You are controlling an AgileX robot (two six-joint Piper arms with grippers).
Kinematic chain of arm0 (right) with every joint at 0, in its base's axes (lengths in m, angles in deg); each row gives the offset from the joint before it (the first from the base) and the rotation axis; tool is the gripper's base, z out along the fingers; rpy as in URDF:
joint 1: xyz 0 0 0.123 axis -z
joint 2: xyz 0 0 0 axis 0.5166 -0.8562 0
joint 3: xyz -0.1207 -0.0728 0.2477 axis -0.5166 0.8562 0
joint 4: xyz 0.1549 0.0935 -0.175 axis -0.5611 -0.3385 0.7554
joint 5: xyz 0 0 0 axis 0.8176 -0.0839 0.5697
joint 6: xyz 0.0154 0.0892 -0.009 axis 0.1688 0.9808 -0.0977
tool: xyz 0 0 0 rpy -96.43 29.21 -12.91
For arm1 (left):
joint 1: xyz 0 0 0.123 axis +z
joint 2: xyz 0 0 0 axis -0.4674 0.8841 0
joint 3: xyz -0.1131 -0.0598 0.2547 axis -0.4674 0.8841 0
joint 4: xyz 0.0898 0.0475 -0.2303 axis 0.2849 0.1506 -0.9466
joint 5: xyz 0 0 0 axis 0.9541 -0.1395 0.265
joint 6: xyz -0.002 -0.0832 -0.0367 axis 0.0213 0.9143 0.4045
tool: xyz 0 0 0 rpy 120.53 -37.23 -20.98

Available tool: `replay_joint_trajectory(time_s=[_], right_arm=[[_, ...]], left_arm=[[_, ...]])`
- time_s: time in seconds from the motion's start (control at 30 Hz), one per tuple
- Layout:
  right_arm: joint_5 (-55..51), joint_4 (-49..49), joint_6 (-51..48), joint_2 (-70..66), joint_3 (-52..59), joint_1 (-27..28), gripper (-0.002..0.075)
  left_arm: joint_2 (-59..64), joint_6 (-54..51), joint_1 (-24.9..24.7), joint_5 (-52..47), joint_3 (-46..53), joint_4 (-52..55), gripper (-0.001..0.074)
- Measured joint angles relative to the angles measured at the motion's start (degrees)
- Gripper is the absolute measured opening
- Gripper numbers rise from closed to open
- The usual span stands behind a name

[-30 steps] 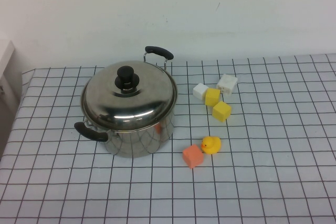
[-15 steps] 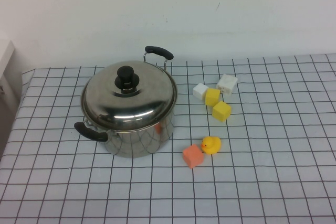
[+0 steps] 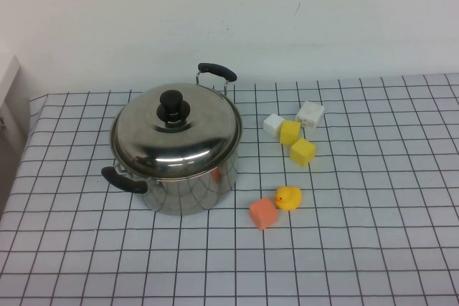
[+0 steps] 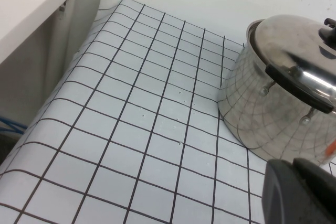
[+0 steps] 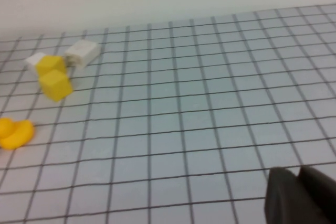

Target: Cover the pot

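The big shiny pot (image 3: pixel 183 170) sits on the left part of the checked table (image 3: pixel 373 249). Its round lid (image 3: pixel 176 134) is on top of it, with a black knob (image 3: pixel 171 107) in the middle. One black handle (image 3: pixel 123 179) sticks out at the near left, the other (image 3: pixel 216 72) at the far right.

To the right of the pot lie two white blocks (image 3: pixel 310 113), two yellow blocks (image 3: pixel 302 151), an orange block (image 3: pixel 263 213) and a little yellow duck (image 3: pixel 288 197).

No arm reaches over the table. The left gripper (image 4: pixel 302 192) hangs back in front of the pot. The right gripper (image 5: pixel 296 195) hangs over bare table, well away from the blocks. Both have their jaws all but shut.
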Motion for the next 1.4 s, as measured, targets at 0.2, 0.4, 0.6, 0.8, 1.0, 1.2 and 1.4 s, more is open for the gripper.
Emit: replay_joint_trajectory(time_s=[0.2, 0.4, 0.6, 0.8, 1.0, 1.2, 1.4], right_arm=[[0.0, 0.0, 0.0, 0.0, 0.0, 4.8, 0.003], [0.0, 0.0, 0.0, 0.0, 0.0, 5.2, 0.003], [0.0, 0.0, 0.0, 0.0, 0.0, 5.2, 0.003], [0.0, 0.1, 0.0, 0.0, 0.0, 5.3, 0.003], [0.0, 0.1, 0.0, 0.0, 0.0, 5.3, 0.003], [0.0, 0.1, 0.0, 0.0, 0.0, 5.3, 0.003], [0.0, 0.1, 0.0, 0.0, 0.0, 5.3, 0.003]], left_arm=[[0.0, -0.2, 0.0, 0.0, 0.0, 0.0, -0.0002], [0.0, -0.2, 0.0, 0.0, 0.0, 0.0, -0.0002], [0.0, -0.2, 0.0, 0.0, 0.0, 0.0, -0.0002], [0.0, -0.2, 0.0, 0.0, 0.0, 0.0, -0.0002], [0.0, -0.2, 0.0, 0.0, 0.0, 0.0, -0.0002], [0.0, -0.2, 0.0, 0.0, 0.0, 0.0, -0.0002], [0.0, -0.2, 0.0, 0.0, 0.0, 0.0, -0.0002]])
